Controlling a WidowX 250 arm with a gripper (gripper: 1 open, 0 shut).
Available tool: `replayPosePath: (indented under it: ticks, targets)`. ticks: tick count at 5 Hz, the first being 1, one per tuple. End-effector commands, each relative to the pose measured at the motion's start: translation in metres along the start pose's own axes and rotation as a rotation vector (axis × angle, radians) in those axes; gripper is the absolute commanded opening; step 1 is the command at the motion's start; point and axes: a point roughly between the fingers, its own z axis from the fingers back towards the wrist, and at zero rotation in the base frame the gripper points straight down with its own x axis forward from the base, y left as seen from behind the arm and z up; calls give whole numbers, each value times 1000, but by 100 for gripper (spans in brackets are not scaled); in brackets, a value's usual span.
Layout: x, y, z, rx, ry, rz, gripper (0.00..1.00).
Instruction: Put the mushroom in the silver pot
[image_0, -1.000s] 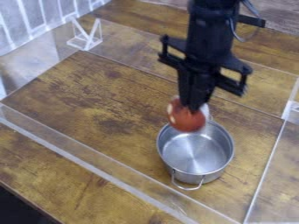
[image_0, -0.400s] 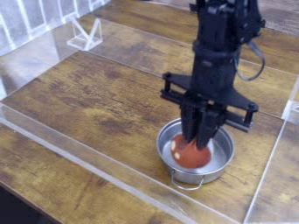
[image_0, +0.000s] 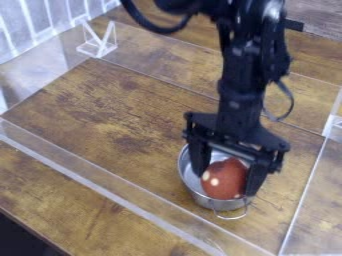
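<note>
A black robot arm reaches down from the top of the view over a brown wooden tabletop (image_0: 94, 110). At its lower end the pincer (image_0: 229, 178) hangs straight down into the silver pot (image_0: 195, 185), a small shiny steel pot standing towards the lower right of the tabletop. The two black fingers (image_0: 201, 168) are spread apart, one by the pot's left wall and one towards its right side. Between them sits the mushroom (image_0: 226, 177), seen as a rounded reddish-brown cap, inside the pot's rim and low in the bowl. The fingers appear to stand clear of the cap on both sides, though the picture is too soft to rule out a light touch. A small loop handle (image_0: 233, 208) shows at the pot's near edge. Judging from this, the main work of the task is done: the mushroom is in the pot and looks released. What seems left is only for the arm to lift out without catching the mushroom or nudging the pot. A small clear stand (image_0: 95, 40) sits far off at the upper left, uninvolved.
</note>
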Motion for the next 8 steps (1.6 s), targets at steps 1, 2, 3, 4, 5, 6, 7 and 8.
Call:
replayPosePath:
  ticks: [1, 2, 3, 4, 5, 6, 7, 8]
  targets:
    - [5, -6, -5, -19, -41, -31, 100]
    - [6, -4, -16, -21, -40, -28, 0]
    - [7, -15, -16, -16, -39, -35, 0]
    - [10, -24, -9, 2, -36, -46, 0]
    - [15, -10, 2, 9, -37, -86, 0]
    - [18, 0, 6, 6, -33, -123, 0]
    - [25, 14, 7, 4, -36, -137, 0]
    - [34, 28, 13, 15, -43, -147, 0]
